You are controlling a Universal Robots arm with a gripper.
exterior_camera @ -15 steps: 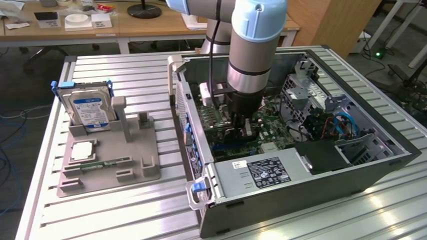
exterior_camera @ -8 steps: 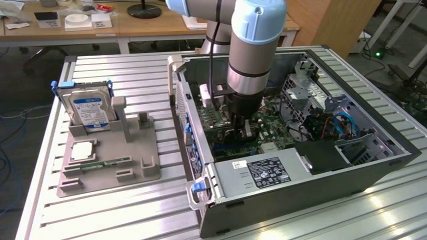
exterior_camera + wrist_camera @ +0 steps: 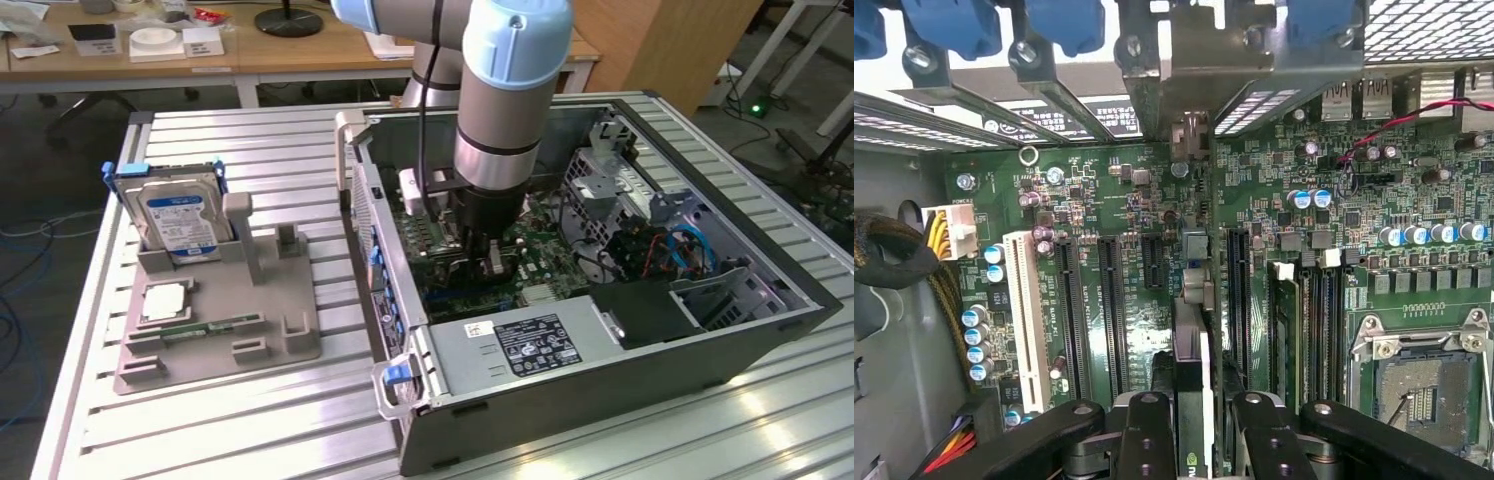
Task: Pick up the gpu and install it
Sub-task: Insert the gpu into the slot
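My jaws (image 3: 1194, 425) are closed on the gpu (image 3: 1194, 370), a thin dark card held on edge between my black fingers (image 3: 1146, 440). Its long axis runs toward 12 o'clock, along the black expansion slots (image 3: 1238, 290) of the green motherboard (image 3: 1114, 200), over which it hangs inside the open grey computer case (image 3: 747, 340). A silver, blue-labelled hard drive (image 3: 180, 222) stands on the grey holder (image 3: 214, 330) on the counter (image 3: 240, 140).

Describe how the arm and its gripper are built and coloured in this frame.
The arm is a thick silver-grey tube with pale blue joint caps and a dark band near the wrist. A black cable runs down alongside it, and a small white box sits at the wrist. The gripper is black, with jointed linkage fingers held by round bolts.
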